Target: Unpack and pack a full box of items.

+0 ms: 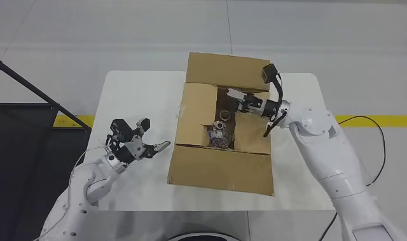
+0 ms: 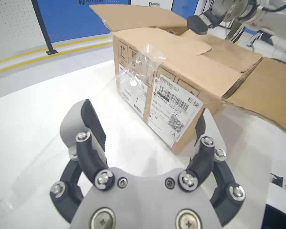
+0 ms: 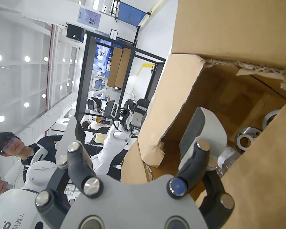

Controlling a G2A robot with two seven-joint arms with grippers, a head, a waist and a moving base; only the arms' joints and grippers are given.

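Corrugated cardboard box (image 1: 219,171), flaps open, sits mid-worktop (image 1: 137,95), which is smooth and white. Right wrist view picks up metal rings (image 3: 250,131) inside. Right tool (image 3: 135,125) is spread over the opening. Left tool (image 2: 147,125) is spread beside the box's labelled end, where clear tape (image 2: 143,60) is peeling. Grey floor (image 1: 127,25), yellow lines.

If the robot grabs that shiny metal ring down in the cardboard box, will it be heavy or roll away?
The thick shiny silver metal ring looks solid, so it is probably heavy for its size and stiff. Its smooth surface might slip when squeezed. Inside the brown cardboard box it seems to lie flat; tipped on edge, it could roll.
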